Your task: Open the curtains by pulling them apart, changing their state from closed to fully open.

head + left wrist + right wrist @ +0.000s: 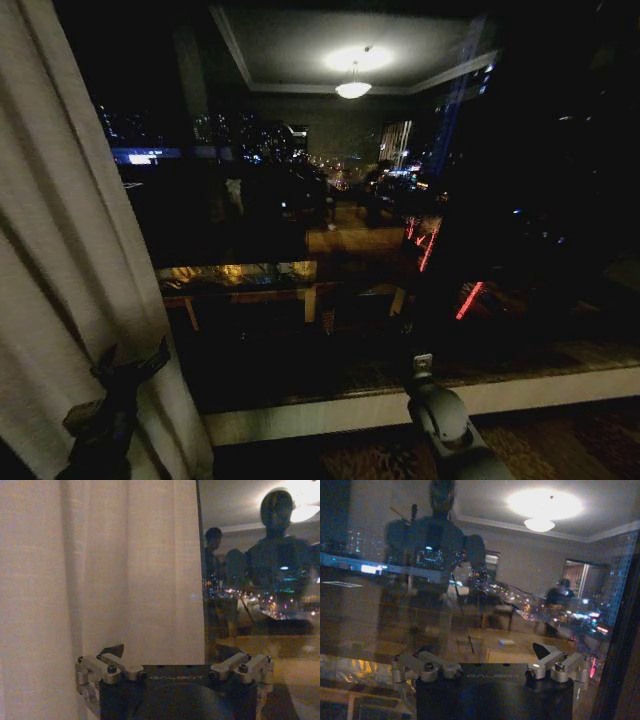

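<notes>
The left gripper (128, 368) sits at about 7 o'clock in the head view with its jaws apart, the dark tips splayed against the lower folds of the left curtain panel (70, 260) but clamped on nothing. The left wrist view agrees: the left gripper (172, 652) faces the cloth with both finger linkages spread wide and the curtain's free edge running down near the middle. The right gripper (487, 652) also has its jaws apart, empty, and faces the bare window glass (485, 580); in the head view that arm rises at about 5 o'clock toward the pale window sill (520, 392). The left panel is gathered from 9 to 7 o'clock, leaving the window uncovered through the centre and right; I cannot make out a second panel. The likely risk is the thin, slippery fabric: jaws closing on one loose pleat could slide off and let it drift back toward the centre, or a tip could snag the weave and tug at the rail. The right jaws, close to the glass, could knock it if driven forward. No containers are present.
</notes>
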